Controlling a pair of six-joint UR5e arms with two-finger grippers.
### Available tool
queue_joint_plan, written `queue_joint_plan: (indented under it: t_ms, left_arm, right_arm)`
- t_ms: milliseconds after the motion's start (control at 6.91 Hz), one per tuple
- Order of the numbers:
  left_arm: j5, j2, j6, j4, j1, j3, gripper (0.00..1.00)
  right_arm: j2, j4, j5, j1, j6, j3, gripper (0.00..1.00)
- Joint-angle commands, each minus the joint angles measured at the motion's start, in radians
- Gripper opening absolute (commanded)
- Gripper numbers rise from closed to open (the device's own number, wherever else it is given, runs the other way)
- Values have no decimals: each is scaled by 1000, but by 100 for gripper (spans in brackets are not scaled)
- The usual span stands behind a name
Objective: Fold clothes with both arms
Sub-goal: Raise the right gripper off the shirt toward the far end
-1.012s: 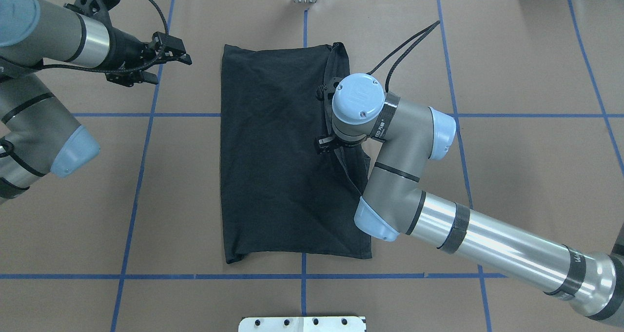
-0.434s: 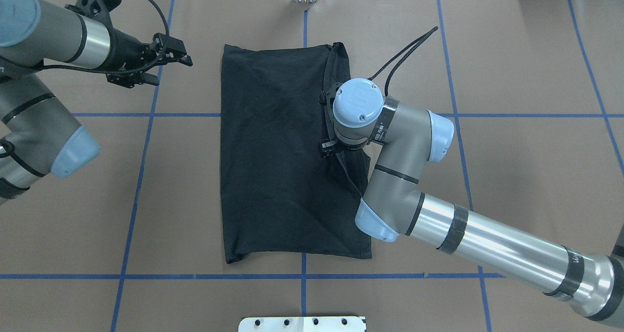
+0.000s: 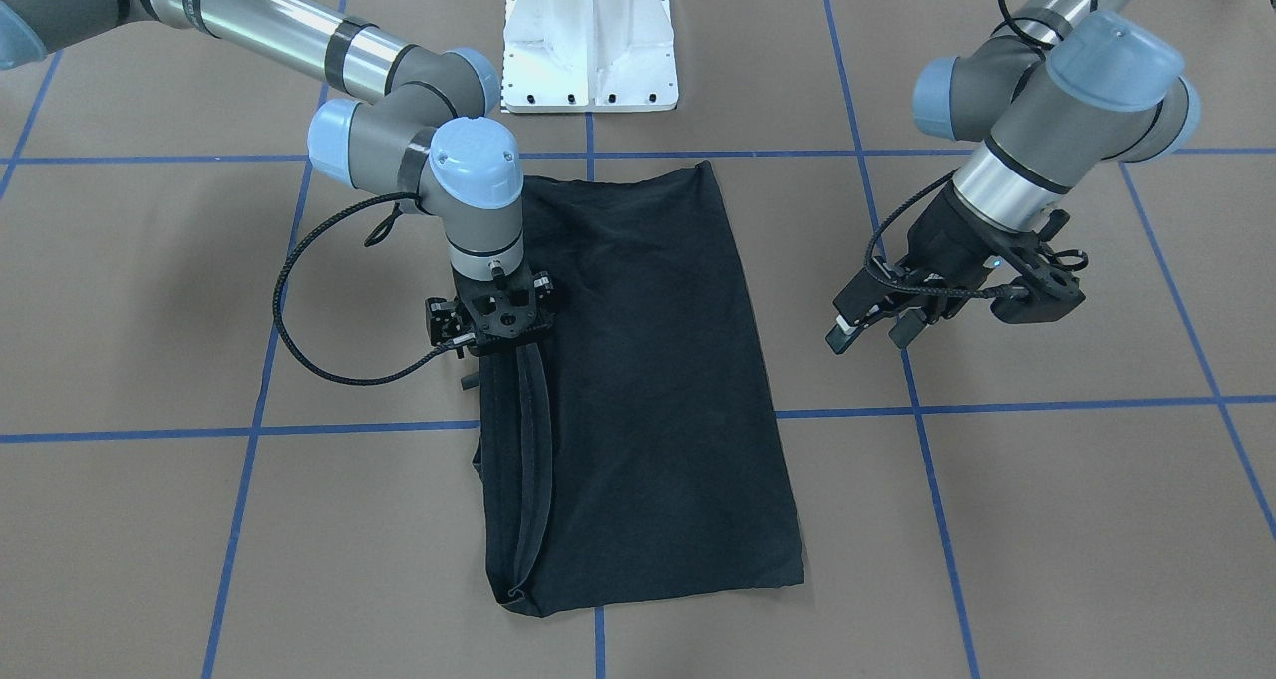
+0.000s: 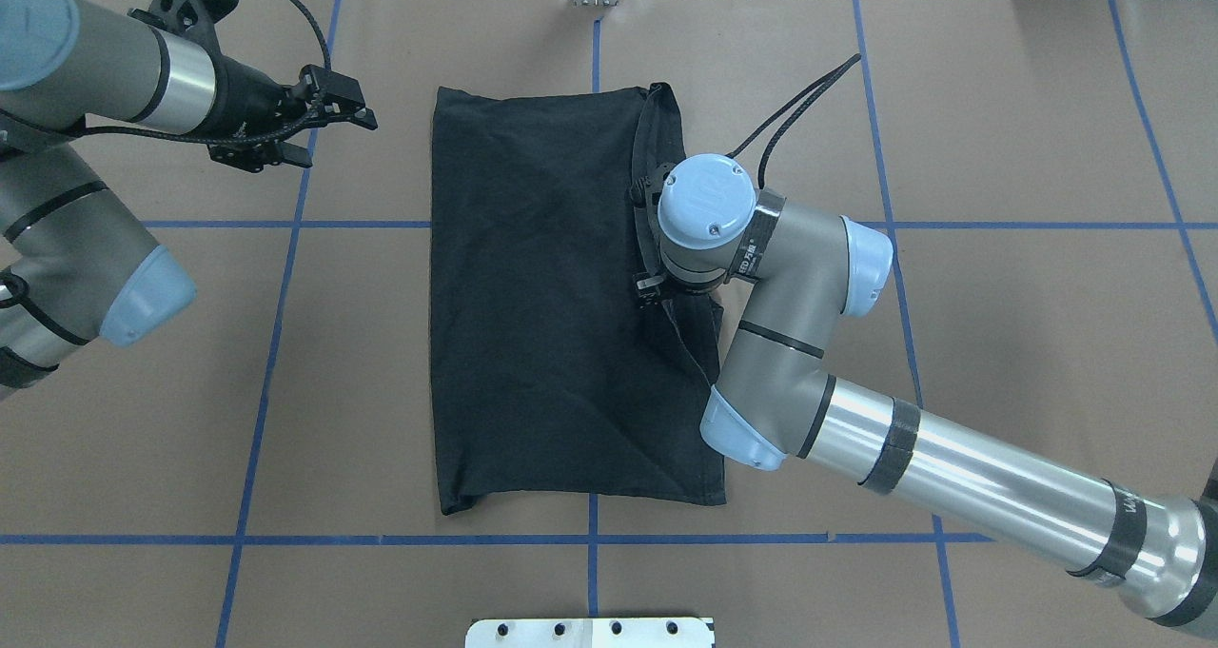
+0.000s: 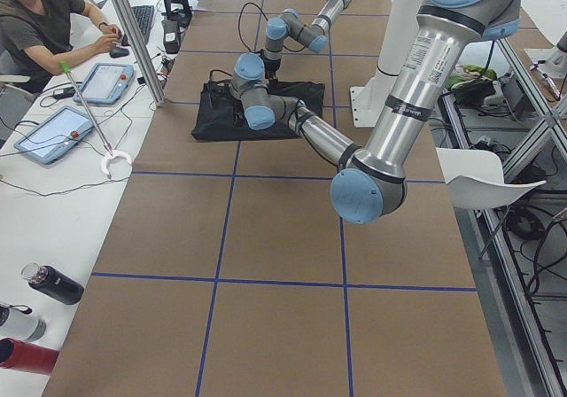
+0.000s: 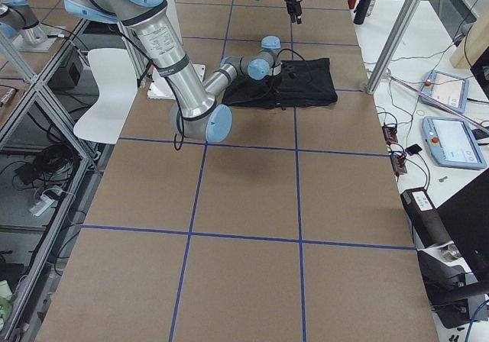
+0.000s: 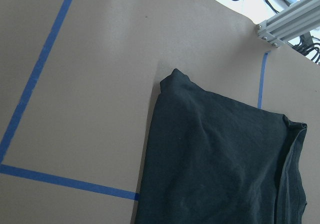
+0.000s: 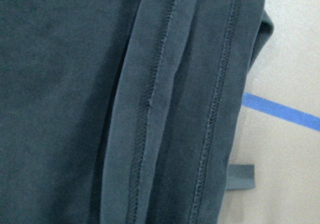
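Note:
The clothes are one black T-shirt (image 4: 542,324) lying folded in a long flat rectangle at the table's middle, plain side up, also seen in the front-facing view (image 3: 648,380). Stitched hem layers (image 8: 150,109) run along its edge on the robot's right. My right gripper (image 3: 490,365) points straight down over that hemmed edge and looks open, with a grey tab on the paper just outside the cloth. The overhead view hides it under the right arm's wrist (image 4: 706,201). My left gripper (image 4: 338,141) hangs open and holds nothing, off the shirt's far left corner (image 7: 172,76).
Brown paper with blue tape lines (image 4: 285,225) covers the table. The white pedestal base (image 3: 588,41) stands at the robot's side. A person sits at a side desk (image 5: 53,25) with tablets, and bottles (image 5: 49,284) lie there. A black cable (image 3: 289,300) loops beside the right wrist.
The right wrist has sunk lower over the shirt's hemmed edge and drifted slightly toward the robot's right. The left arm and the shirt have stayed put.

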Motion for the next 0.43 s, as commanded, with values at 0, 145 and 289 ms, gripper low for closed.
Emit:
queue_joint_plan:
  t_ms: [0,145,289]
  left_arm:
    - [0,-2,0,0,0,0,100]
    - [0,-3,-2,0,0,0,100]
    - [0,-9,-32,0,0,-3,100]
  right_arm:
    - [-23,0,17,38,-44,1,100]
    - [-55,6,60,72,-79,2,100]
    - [-83,6,81,121,-129,4,100]
